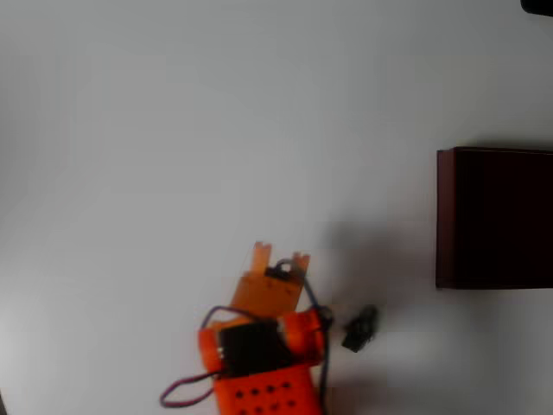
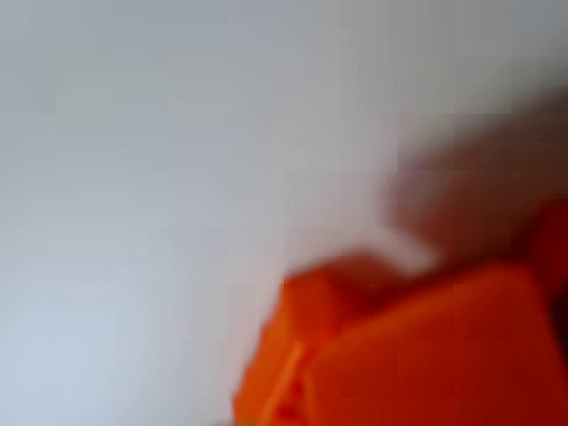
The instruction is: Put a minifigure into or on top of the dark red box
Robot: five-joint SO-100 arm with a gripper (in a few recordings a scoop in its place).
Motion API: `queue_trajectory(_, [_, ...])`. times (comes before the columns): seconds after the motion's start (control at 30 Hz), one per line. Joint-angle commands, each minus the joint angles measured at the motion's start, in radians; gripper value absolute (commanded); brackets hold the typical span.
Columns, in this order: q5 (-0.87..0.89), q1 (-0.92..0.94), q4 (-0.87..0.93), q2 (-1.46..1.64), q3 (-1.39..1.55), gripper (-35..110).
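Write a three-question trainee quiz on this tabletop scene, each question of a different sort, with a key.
1. True or false: in the overhead view, the tiny black toy minifigure already lies inside the dark red rectangular box.
2. Multiple choice: in the overhead view, the minifigure lies on which side of the orange two-finger gripper? A) lower right B) upper left C) directly above
3. Fill in: the box stands at the ___ edge of the overhead view.

Key: 1 false, it lies on the white table, apart from the box; 2 A; 3 right.
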Motion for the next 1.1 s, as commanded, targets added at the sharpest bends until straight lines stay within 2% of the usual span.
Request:
queue_trajectory(0.0, [-0.241, 0.169, -0.129, -0.002, -0.049, 7])
queue_trajectory(0.2, [-0.403, 0.328, -0.225, -0.084, -0.118, 13])
queue_trajectory(0.5, [-0.492, 0.535, -0.339, -0.13, 0.012, 20])
queue_trajectory(0.7, [-0.462, 0.58, -0.341, -0.242, 0.014, 21])
queue_trajectory(1.07, [-0.356, 0.552, -0.339, -0.295, 0.044, 20])
